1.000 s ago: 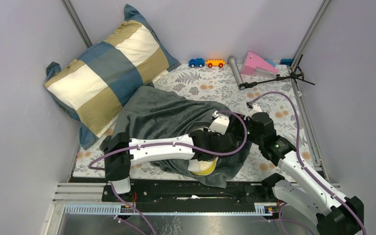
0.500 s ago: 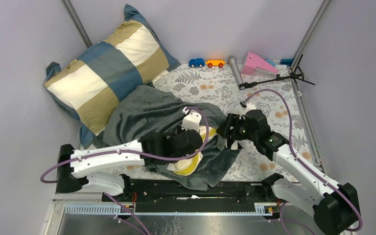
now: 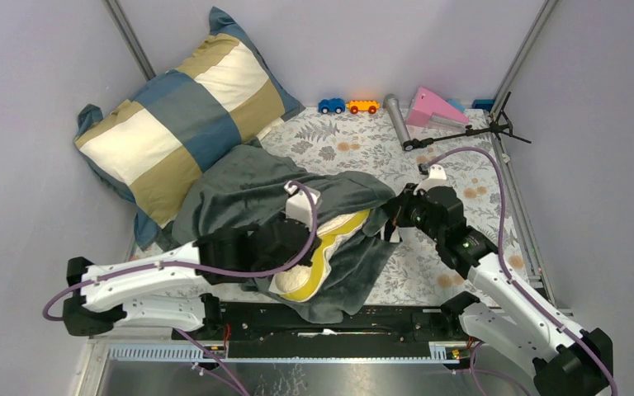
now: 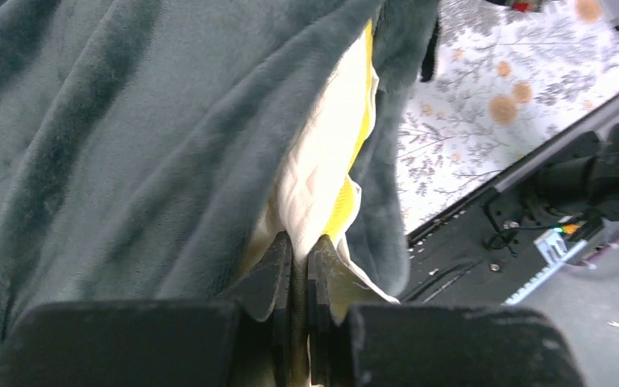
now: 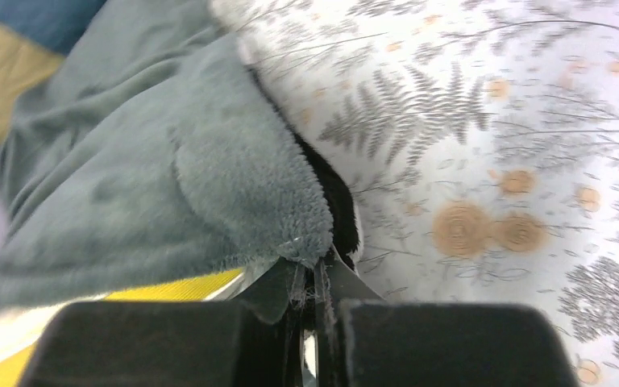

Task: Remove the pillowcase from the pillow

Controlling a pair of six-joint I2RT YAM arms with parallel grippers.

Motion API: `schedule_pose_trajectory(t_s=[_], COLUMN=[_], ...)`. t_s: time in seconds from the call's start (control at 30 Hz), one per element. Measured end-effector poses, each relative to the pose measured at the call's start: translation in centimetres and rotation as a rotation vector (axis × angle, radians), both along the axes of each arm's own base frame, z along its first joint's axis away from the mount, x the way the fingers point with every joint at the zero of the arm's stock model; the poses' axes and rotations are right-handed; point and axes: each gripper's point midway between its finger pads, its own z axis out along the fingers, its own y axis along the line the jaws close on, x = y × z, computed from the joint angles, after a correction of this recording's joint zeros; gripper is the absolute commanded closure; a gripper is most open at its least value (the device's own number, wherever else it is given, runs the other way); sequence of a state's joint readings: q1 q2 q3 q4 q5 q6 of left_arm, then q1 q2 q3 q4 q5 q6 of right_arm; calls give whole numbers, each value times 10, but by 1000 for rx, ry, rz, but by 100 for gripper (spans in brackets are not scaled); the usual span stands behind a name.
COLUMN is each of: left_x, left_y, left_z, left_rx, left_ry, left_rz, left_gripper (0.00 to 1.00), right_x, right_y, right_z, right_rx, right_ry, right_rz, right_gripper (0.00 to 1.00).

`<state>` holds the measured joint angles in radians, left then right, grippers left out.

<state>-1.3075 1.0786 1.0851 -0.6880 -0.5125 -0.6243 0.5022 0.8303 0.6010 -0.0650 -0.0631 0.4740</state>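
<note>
The pillowcase (image 3: 248, 186) lies dark grey side up on the floral mat, crumpled around the pillow (image 3: 324, 247). The pillow's cream quilted body and yellow band stick out of the case's opening toward the near edge. My left gripper (image 3: 304, 257) is shut on the pillow; the left wrist view shows its tips (image 4: 298, 246) pinching the cream cloth of the pillow (image 4: 318, 169) beside the grey pillowcase (image 4: 129, 121). My right gripper (image 3: 389, 221) is shut on the case's right edge; the right wrist view has its tips (image 5: 310, 272) clamped on the plush hem of the pillowcase (image 5: 169, 177), the yellow band (image 5: 177, 287) just left.
A big blue, tan and cream checked cushion (image 3: 182, 115) leans in the back left corner. Along the back wall stand two toy cars (image 3: 347, 106), a grey cylinder (image 3: 396, 118), a pink wedge (image 3: 432, 106) and a black stand (image 3: 470, 132). The floral mat (image 3: 470, 186) covers the table.
My right gripper has closed from wide open onto the pillowcase's edge. The left arm has drawn back to the left and nearer, pulling more of the pillow out of the case.
</note>
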Motion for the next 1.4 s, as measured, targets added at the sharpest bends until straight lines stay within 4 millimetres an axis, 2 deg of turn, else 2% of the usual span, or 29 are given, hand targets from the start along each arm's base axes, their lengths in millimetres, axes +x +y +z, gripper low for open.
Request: schedule_pose_trajectory(t_s=[0.1, 0.2, 0.33, 0.43, 0.6, 0.7, 0.77, 0.83, 0.97, 1.03, 1.07, 1.13, 1.2, 1.3, 1.4], left_x=[-9, -23, -53, -74, -90, -89, -80, -71, -47, -34, -27, -7, 14, 54, 98], left_y=[5, 5, 6, 7, 10, 21, 27, 29, 15, 5, 0, -12, -19, -26, -24], left_z=[13, 18, 21, 33, 59, 74, 80, 81, 75, 68, 66, 60, 61, 68, 68], left_rx=[-57, -126, -219, -285, -406, -481, -505, -505, -464, -419, -391, -319, -254, -176, -173], left_ry=[-1, 11, 35, 40, -10, -68, -105, -125, -150, -156, -161, -181, -205, -223, -193], left_rz=[-49, -140, -317, -440, -541, -525, -471, -419, -313, -261, -232, -144, -46, 113, 225], left_gripper=[100, 100, 100, 100, 100, 100, 100, 100, 100, 100, 100, 100, 100, 100, 100], right_x=[15, 24, 29, 27, 27, 28, 27, 28, 29, 30, 29, 27, 22, 10, 0], right_y=[-18, -21, -14, -7, 1, 5, 8, 10, 4, -1, -3, -11, -19, -31, -43], right_z=[-10, -22, -43, -53, -63, -69, -72, -74, -76, -76, -75, -72, -70, -64, -43], right_rx=[-45, -72, -85, -77, -72, -70, -68, -72, -100, -114, -116, -122, -126, -131, -121], right_ry=[18, 67, 147, 189, 222, 237, 248, 249, 240, 239, 238, 223, 210, 185, 120], right_rz=[-134, -185, -186, -158, -132, -115, -99, -88, -104, -125, -136, -157, -179, -197, -217], right_gripper=[100, 100, 100, 100, 100, 100, 100, 92, 58, 30, 20, 6, 1, 0, 0])
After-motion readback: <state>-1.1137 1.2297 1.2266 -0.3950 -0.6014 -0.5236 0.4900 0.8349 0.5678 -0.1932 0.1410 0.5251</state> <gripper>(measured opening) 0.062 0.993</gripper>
